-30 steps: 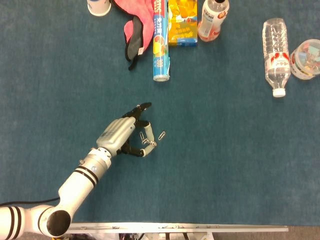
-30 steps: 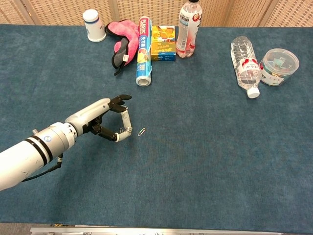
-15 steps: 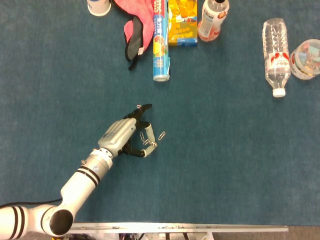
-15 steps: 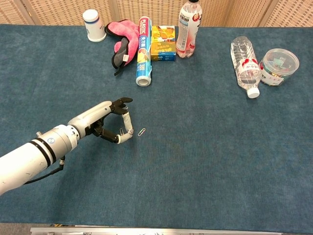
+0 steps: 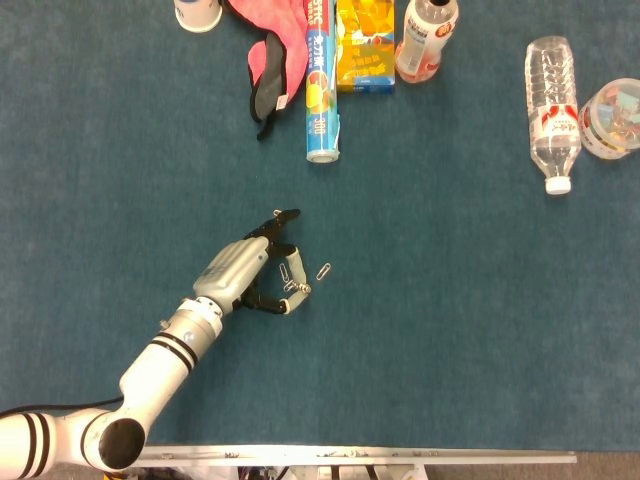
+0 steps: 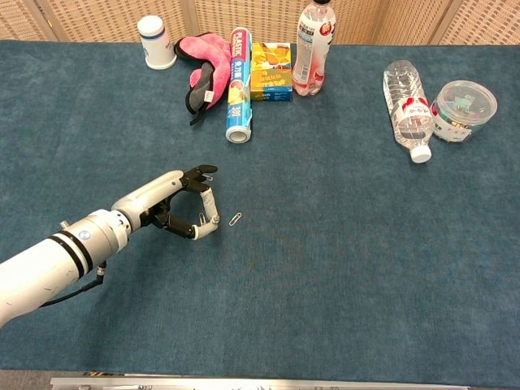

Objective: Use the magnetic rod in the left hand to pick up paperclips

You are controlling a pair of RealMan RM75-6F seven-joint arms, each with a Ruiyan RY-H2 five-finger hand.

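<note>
One blue carpeted table (image 6: 341,268), wicker backdrop (image 6: 114,18)

White cup (image 5: 197,13) cut by top edge in head view; clips near magnetic rod (image 5: 294,271) too small to count

The worktop (image 6: 341,268) is covered in matt, napped blue cloth. Thin bright metal wire forms the paperclip (image 6: 236,218). The water bottle (image 6: 408,110) is made of clear, glossy plastic; the left hand (image 6: 175,207) is shelled in smooth white.

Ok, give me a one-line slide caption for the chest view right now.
Left hand holds the magnetic rod beside a loose paperclip on blue cloth.
</note>
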